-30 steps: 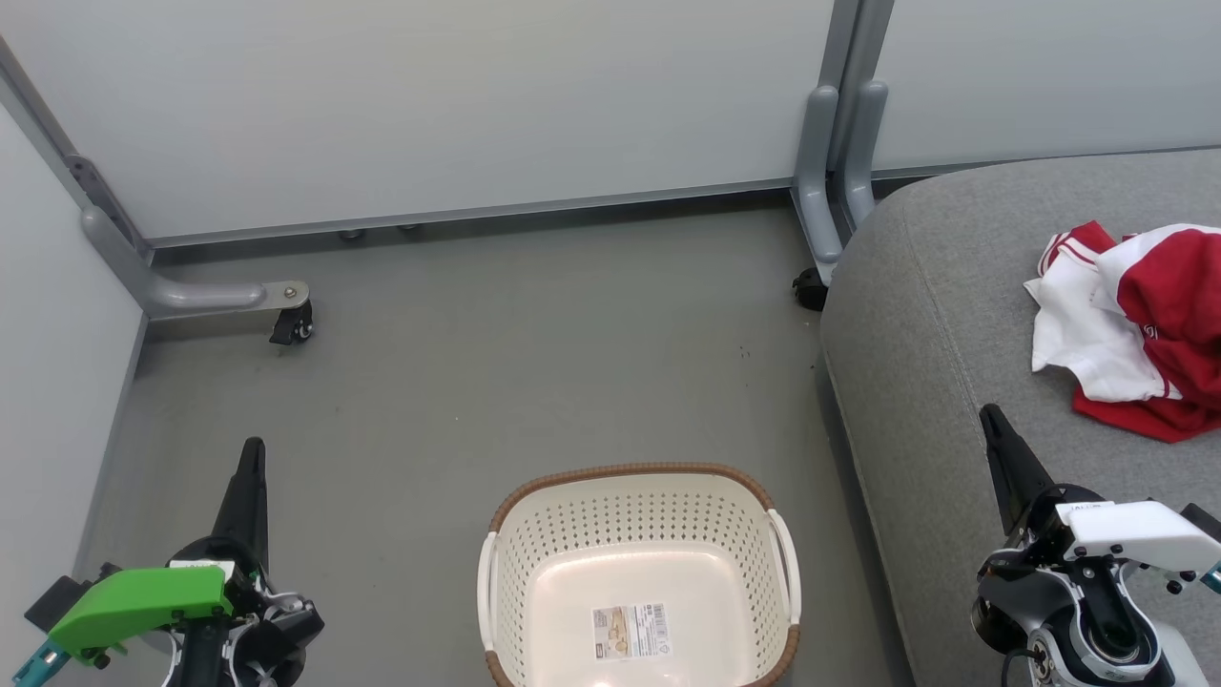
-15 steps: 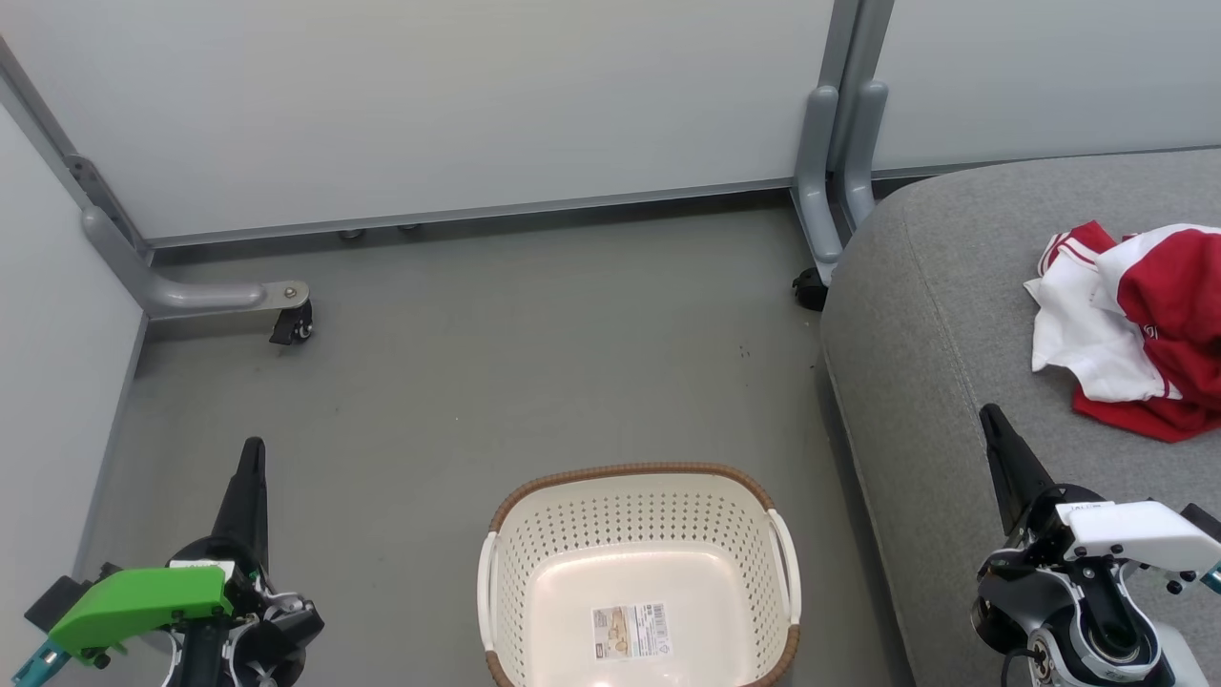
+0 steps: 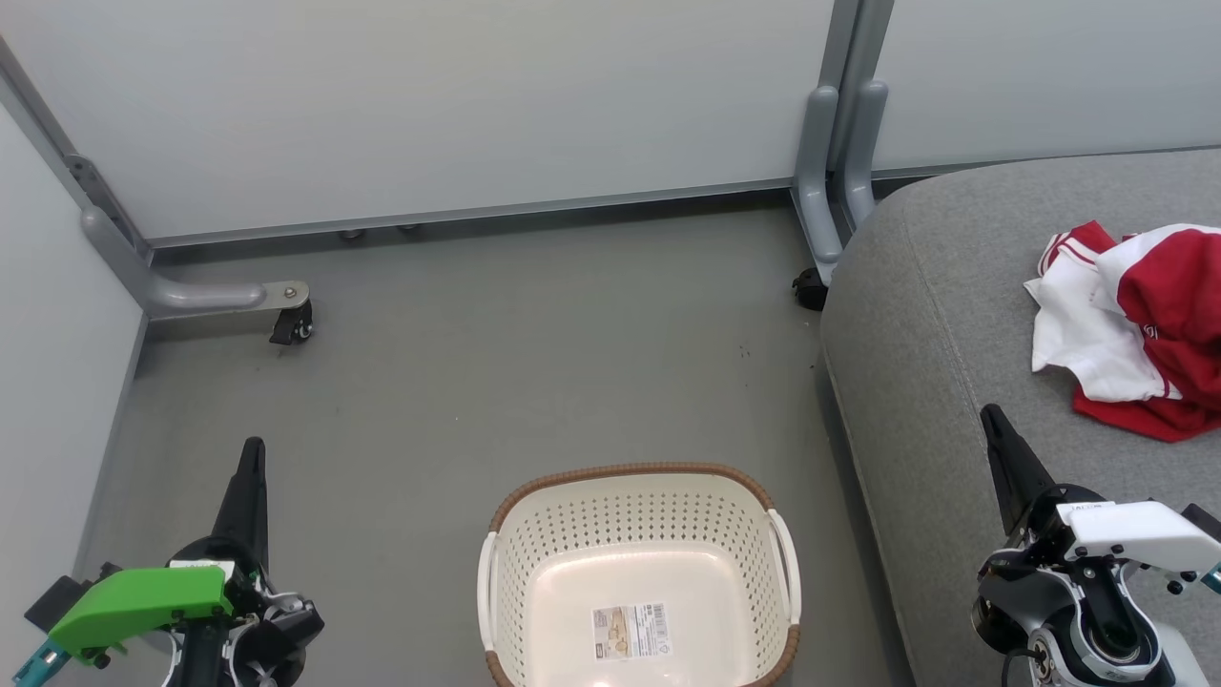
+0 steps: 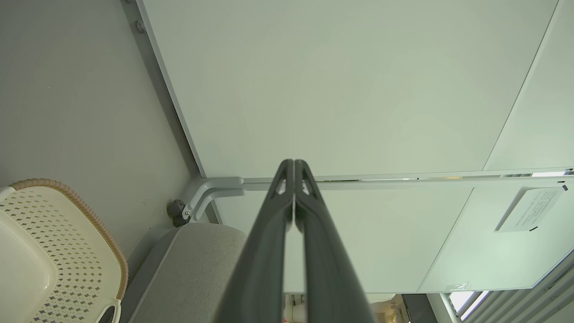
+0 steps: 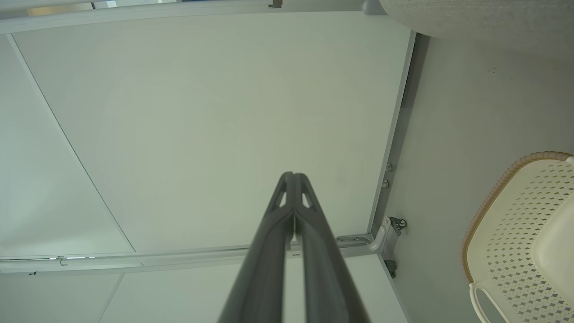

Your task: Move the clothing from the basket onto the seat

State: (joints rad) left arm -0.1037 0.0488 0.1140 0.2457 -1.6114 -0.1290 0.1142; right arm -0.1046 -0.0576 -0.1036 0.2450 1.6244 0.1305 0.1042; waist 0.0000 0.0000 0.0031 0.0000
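Head view: clothing, a red and white heap, lies on the grey seat at the right edge, partly cut off there.
basket: stands on the floor between the two tools, just beside the seat's edge, its base and label in plain sight.
right tool: fingers pressed together, gripping nothing; it hangs over the near part of the seat. The clothing lies beyond it and to its right, apart from it.
left tool: closed and empty, over the floor left of the basket, well apart from the clothing, with the basket and the seat's edge between.
Left wrist view: fingers meet along their length and point at a pale panel; basket rim at lower left, seat corner beside it.
Right wrist view: fingers shut tip to tip; basket at the right edge, seat at the top right.
Change: none against a second ago; tools, basket and clothing sit where they were, both tools as tightly closed.
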